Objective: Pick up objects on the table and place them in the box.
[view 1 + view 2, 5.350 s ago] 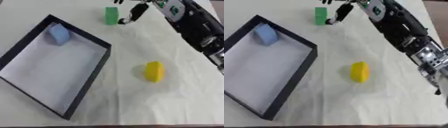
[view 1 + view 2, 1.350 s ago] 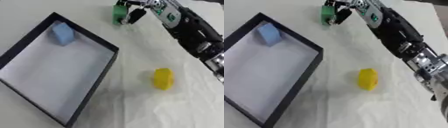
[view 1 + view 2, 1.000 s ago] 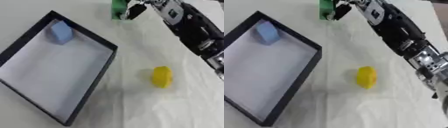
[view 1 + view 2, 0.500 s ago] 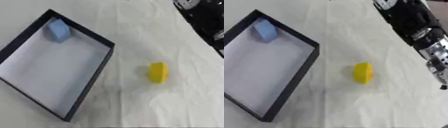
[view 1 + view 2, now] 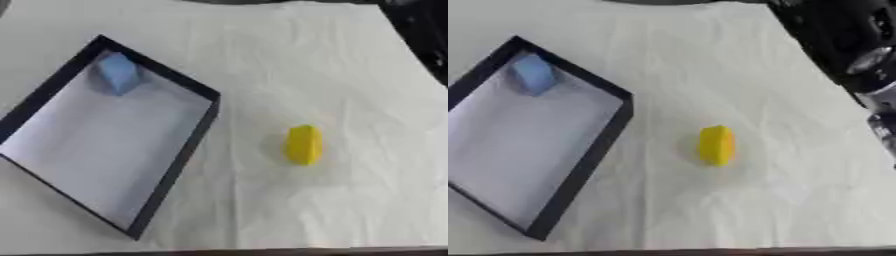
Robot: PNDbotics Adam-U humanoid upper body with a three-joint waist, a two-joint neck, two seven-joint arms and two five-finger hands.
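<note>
A yellow block [image 5: 304, 144] lies on the white cloth to the right of the box. The box [image 5: 179, 158] is a shallow black-walled tray with a pale floor, set askew on the left. A light blue block [image 5: 117, 73] sits inside it in the far corner. My right arm [image 5: 842, 40] runs along the upper right edge, black with silver joints; its hand is out of the picture. No left hand shows. The green block seen earlier is out of view.
Wrinkled white cloth [image 5: 289, 65] covers the table. The table's dark front edge [image 5: 262, 251] runs along the bottom of the view.
The right hand closed round the green block at the far edge and lifted it; both have since left the picture. The view has shifted only slightly.
</note>
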